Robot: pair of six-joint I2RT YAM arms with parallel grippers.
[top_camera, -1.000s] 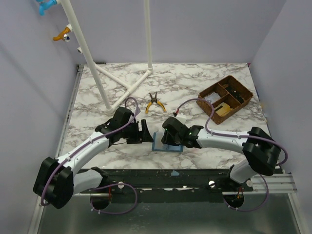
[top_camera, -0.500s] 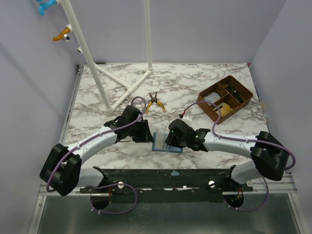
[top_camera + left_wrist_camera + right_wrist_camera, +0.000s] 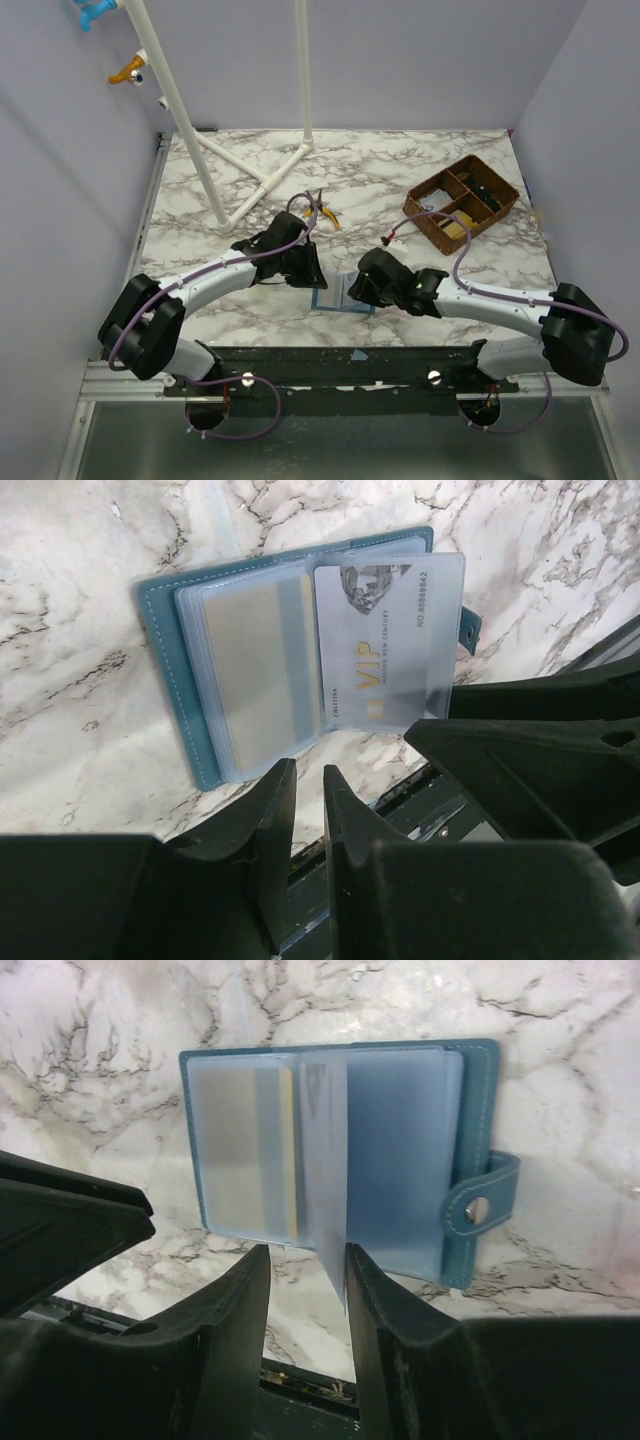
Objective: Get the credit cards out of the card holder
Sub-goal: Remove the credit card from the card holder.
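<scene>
**Card holder** point(image 3: 338, 297): lies open, face up, on the marble-patterned tabletop point(image 3: 420, 170). It sits close to the near edge, about midway along it, between the two pincers. Opened out, its long axis runs along that edge. The snap tab point(image 3: 482, 1205), with a round metal stud, points toward the right edge.

**Materials:** the cover is teal-blue with pale stitching and rounded corners. Inside is a stack of frosted clear plastic sleeves point(image 3: 250, 660). One sleeve carries a pale VIP card point(image 3: 385, 645) with gold lettering; another shows a yellowish card point(image 3: 250, 1150).

**Left pincer** point(image 3: 305, 778): the black fingers are drawn to a narrow slit with nothing seen between them. The tips sit at the near edge of the sleeves.

**Right pincer** point(image 3: 305, 1255): partly open. One sleeve leaf point(image 3: 325, 1175) stands upright between its fingers, against one finger and clear of the other.
</scene>
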